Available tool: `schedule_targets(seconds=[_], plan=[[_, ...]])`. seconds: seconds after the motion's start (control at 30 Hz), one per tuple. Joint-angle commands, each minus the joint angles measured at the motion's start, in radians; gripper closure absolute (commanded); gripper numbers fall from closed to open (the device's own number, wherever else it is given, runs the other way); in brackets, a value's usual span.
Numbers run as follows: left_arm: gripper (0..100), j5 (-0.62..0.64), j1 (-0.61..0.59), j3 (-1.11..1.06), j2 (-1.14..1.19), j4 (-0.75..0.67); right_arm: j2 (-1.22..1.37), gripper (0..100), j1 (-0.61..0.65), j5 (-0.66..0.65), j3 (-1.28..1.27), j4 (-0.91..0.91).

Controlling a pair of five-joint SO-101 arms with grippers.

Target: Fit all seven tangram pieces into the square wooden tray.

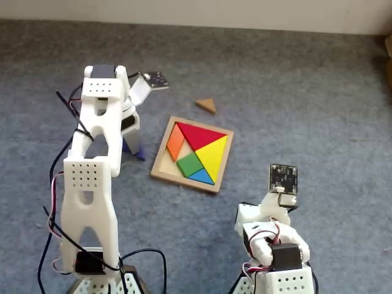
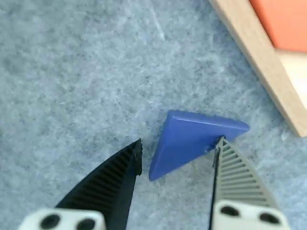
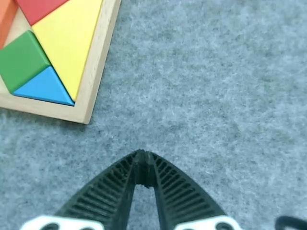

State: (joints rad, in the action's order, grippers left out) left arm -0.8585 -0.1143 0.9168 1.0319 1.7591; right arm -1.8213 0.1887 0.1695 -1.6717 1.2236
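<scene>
A dark blue triangle (image 2: 192,141) lies flat on the grey carpet, just outside the square wooden tray (image 2: 259,57). My left gripper (image 2: 178,151) is open and straddles it; the grey finger (image 2: 230,172) touches one edge and the black finger (image 2: 115,177) stands a little apart. In the high view the same blue triangle (image 1: 138,152) peeks out under the left arm, left of the tray (image 1: 160,171). The tray holds red (image 1: 199,135), yellow (image 1: 213,156), orange (image 1: 175,146), green (image 1: 188,164) and light blue (image 1: 202,176) pieces. A brown triangle (image 1: 206,105) lies on the carpet beyond the tray. My right gripper (image 3: 142,158) is shut, empty, near the tray's corner (image 3: 93,81).
The right arm (image 1: 272,245) sits folded at the near right. Bare wood (image 1: 164,162) shows along the tray's left side. Open carpet lies to the right of the tray and behind it.
</scene>
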Motion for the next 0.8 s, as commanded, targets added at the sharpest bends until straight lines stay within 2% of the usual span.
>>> schedule_targets(seconds=[0.0,0.3,0.6,0.77], plan=[[76,-0.026,0.022,-0.021,0.013,0.008,-0.016,99.4,-0.018,-0.008,-0.119,-0.022],[77,-0.031,0.025,-0.044,0.012,0.008,-0.016,99.4,-0.018,-0.008,-0.119,-0.022],[91,-0.028,0.044,-0.051,0.012,0.008,-0.016,99.4,-0.018,-0.008,-0.119,-0.022],[95,-0.011,0.044,-0.051,-0.002,0.008,-0.016,99.4,-0.018,-0.008,-0.119,-0.022]])
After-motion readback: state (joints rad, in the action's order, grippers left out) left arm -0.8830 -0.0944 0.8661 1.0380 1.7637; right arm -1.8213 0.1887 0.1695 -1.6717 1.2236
